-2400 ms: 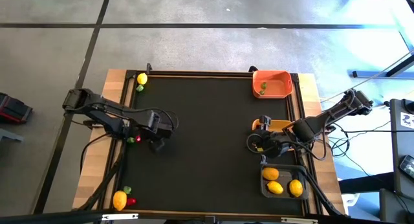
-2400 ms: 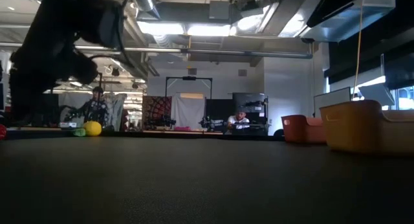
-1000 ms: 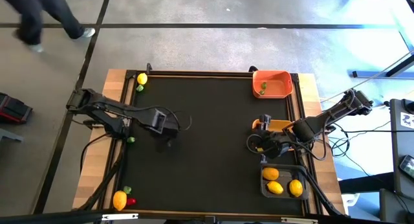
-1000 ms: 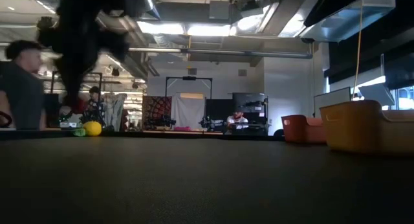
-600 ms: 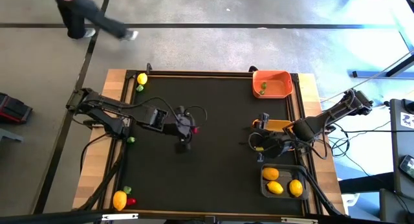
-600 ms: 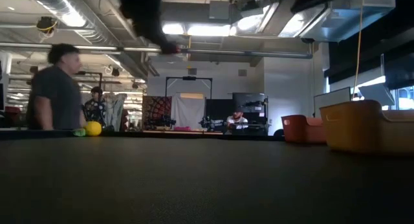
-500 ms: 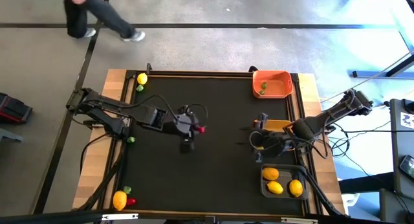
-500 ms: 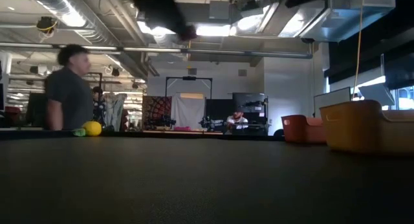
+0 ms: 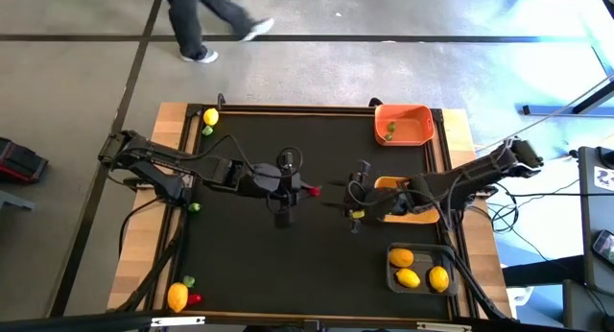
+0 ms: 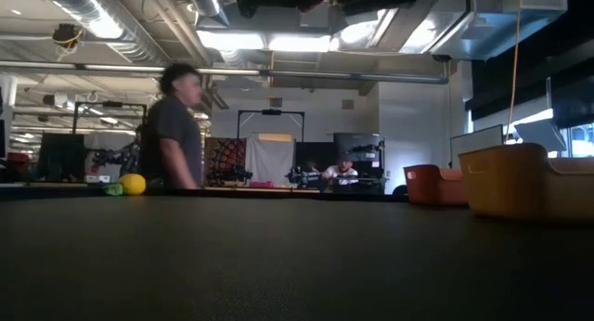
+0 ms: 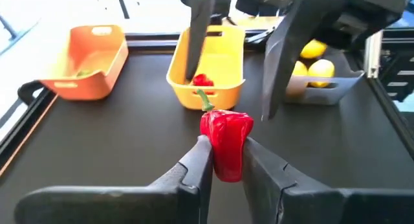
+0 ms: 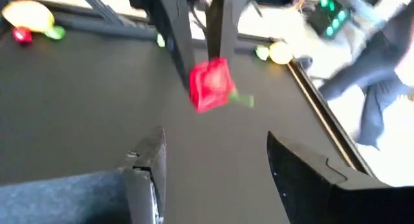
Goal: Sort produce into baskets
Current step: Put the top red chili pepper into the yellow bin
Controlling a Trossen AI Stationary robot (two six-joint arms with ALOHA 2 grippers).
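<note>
The left gripper (image 11: 225,160) is clamped on the red pepper (image 11: 226,141), held stem-up above mid-table and presented in front of the parted jaws of the right gripper (image 12: 217,160) facing it, apparently for transfer toward the yellow basket (image 11: 207,65).

High view: even overhead light; desk (image 9: 317,246) mat reads flat black with few shadows; pale bluish glare at the upper right floor; walking person (image 9: 206,15) slightly smeared.
Low view: dim foreground, mat nearly black; bright ceiling strip lights (image 10: 269,41) overexposed; passing person (image 10: 174,131) motion-blurred; yellow basket (image 10: 524,182) softly lit.
Left wrist view: bright backlight washes out the far edge; red pepper (image 11: 225,143) sharp, well lit.
Right wrist view: heavy motion blur throughout; red pepper smeared; white glare at the far edge.
</note>
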